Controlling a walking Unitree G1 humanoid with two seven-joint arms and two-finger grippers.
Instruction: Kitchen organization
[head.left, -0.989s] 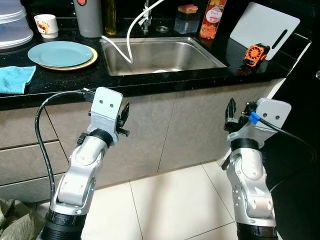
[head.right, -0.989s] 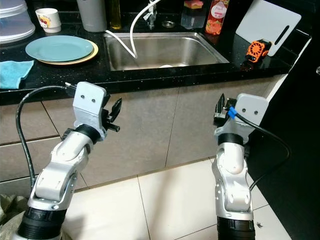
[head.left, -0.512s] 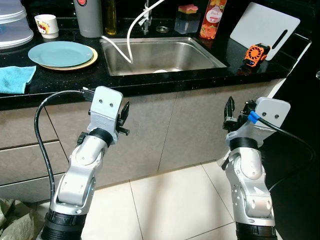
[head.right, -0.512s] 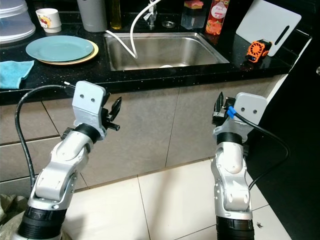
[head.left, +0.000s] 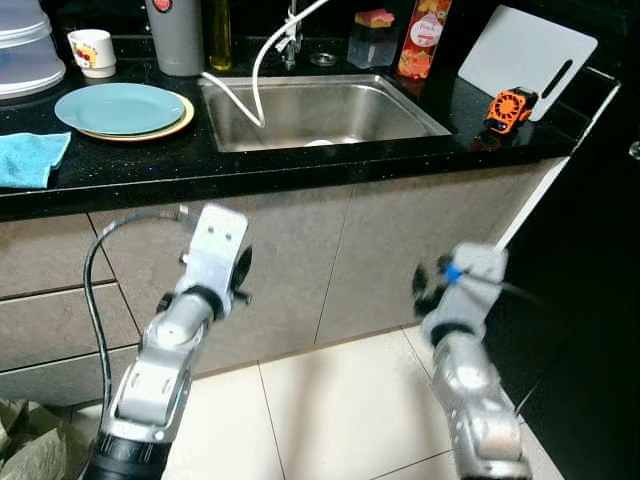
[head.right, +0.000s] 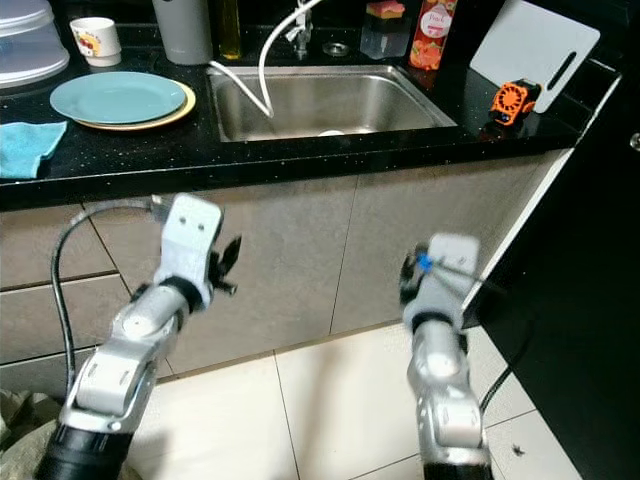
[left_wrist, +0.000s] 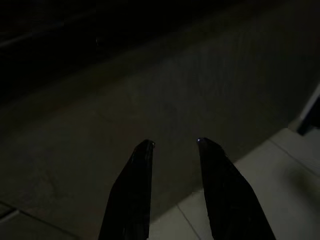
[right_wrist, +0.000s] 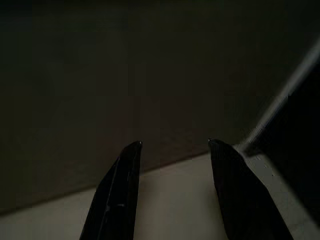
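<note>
I face a black kitchen counter (head.left: 300, 165) with a steel sink (head.left: 320, 110) set in it. A blue plate (head.left: 118, 106) rests on a yellow plate left of the sink, with a white cup (head.left: 90, 50) behind and a blue cloth (head.left: 30, 158) at the counter's left edge. Both arms hang below the counter in front of the grey cabinet doors (head.left: 330, 250). My left gripper (head.left: 241, 272) is open and holds nothing. My right gripper (head.left: 419, 287) looks blurred; the right wrist view shows its fingers (right_wrist: 120, 170) apart over the floor, with nothing between them.
A white cutting board (head.left: 525, 50) leans at the back right with an orange gadget (head.left: 508, 106) before it. A grey canister (head.left: 178, 35), a red bottle (head.left: 424, 35) and a sponge box (head.left: 372, 38) stand behind the sink. White floor tiles (head.left: 340, 410) lie below.
Both arms have dropped lower in front of the cabinets. The right arm also swung left and is blurred by motion. Nothing on the counter has moved.
</note>
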